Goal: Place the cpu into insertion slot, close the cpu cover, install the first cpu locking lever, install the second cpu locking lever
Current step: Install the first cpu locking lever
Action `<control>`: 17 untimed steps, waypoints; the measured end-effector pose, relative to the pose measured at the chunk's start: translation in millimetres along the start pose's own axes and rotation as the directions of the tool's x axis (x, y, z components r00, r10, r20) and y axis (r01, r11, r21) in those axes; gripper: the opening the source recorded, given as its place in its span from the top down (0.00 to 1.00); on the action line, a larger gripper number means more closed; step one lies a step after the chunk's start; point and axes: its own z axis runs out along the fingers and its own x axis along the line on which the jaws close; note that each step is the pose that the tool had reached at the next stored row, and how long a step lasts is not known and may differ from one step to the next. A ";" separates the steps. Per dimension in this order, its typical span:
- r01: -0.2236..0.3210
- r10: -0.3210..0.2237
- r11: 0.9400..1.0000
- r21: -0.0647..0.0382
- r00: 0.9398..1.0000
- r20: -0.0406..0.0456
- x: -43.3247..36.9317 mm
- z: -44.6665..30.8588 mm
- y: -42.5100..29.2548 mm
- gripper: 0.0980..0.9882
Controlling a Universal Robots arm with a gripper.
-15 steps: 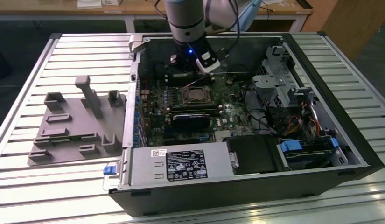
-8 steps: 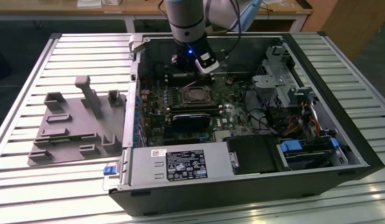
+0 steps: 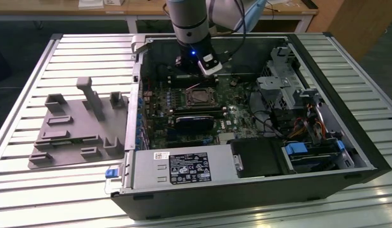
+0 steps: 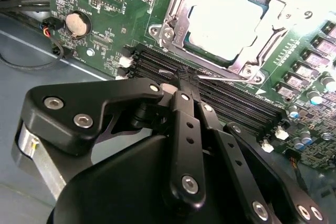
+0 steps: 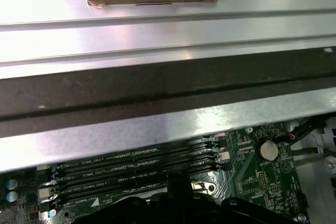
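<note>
In the second wrist view the silver-topped cpu [image 4: 223, 17] lies flat in the insertion slot [image 3: 201, 97]. The cpu cover [image 4: 176, 14] is down around it as a metal frame. My gripper [image 4: 186, 75] has its black fingers pressed together, tips just off the socket's edge over the memory slots [image 4: 231, 103]. A thin metal locking lever [image 4: 231, 78] runs from the fingertips along that edge. I cannot tell whether the tips pinch it or only touch it. In the exterior view the gripper [image 3: 208, 69] hangs inside the open case, just behind the socket.
The computer case [image 3: 259, 190] lies open on a slatted metal table [image 3: 31, 190]. A grey holder fixture [image 3: 78, 128] sits at the exterior view's left. A black card [image 3: 194, 122], power supply [image 3: 183, 166] and drive cage [image 3: 291, 90] surround the socket. A coin battery [image 5: 269, 150] sits nearby.
</note>
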 end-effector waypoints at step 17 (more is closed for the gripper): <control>-0.050 0.049 0.999 0.005 0.996 0.068 3.3 6.0 -1.1 1.00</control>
